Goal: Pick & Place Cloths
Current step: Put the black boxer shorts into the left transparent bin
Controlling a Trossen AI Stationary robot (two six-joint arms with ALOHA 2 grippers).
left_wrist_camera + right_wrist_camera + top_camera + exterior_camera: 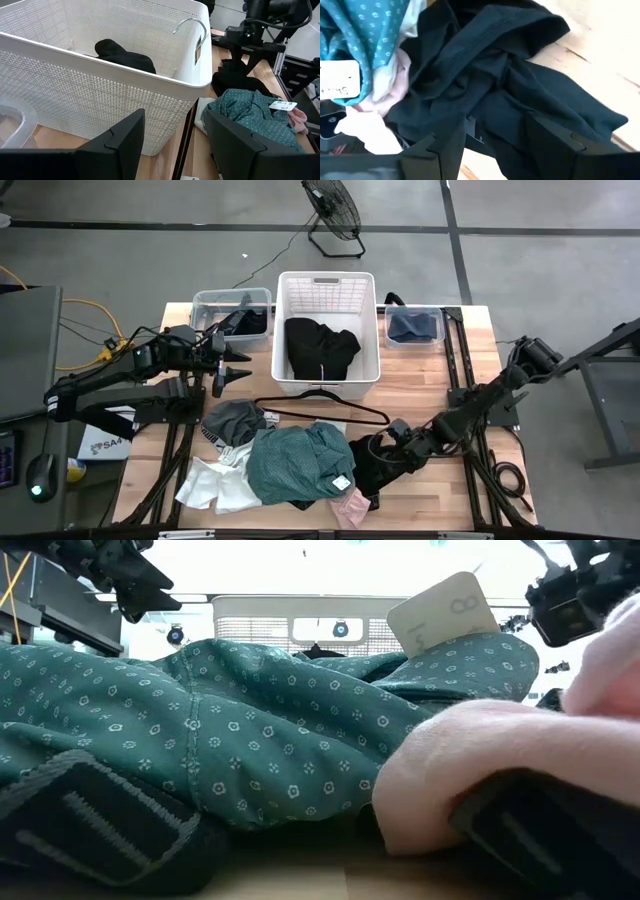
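Observation:
A pile of cloths lies at the table's near side: the large teal-green cloth (298,465) with a paper tag (341,481), a grey cloth (232,420), a white cloth (215,485), a pink cloth (350,508) and a black cloth (372,468). Another black cloth (320,345) lies inside the white basket (290,290). My right gripper (387,443) is open, low over the black cloth (510,95) on the table, its fingers on either side of a raised fold. My left gripper (232,375) is open and in the air beside the basket's left wall (100,85). My right gripper comes at the black cloth's raised fold (495,125) slanting down from the table's right, with one open finger (445,150) on each side of it. Whether the fingers touch the cloth I cannot tell. The cloth lies slack on the table.
A thin black wire hanger (320,408) lies between the basket and the pile. A clear bin (205,305) with dark cloth stands left of the basket, and a second bin with navy cloth (413,327) stands to its right. A floor fan (333,215) stands beyond the table.

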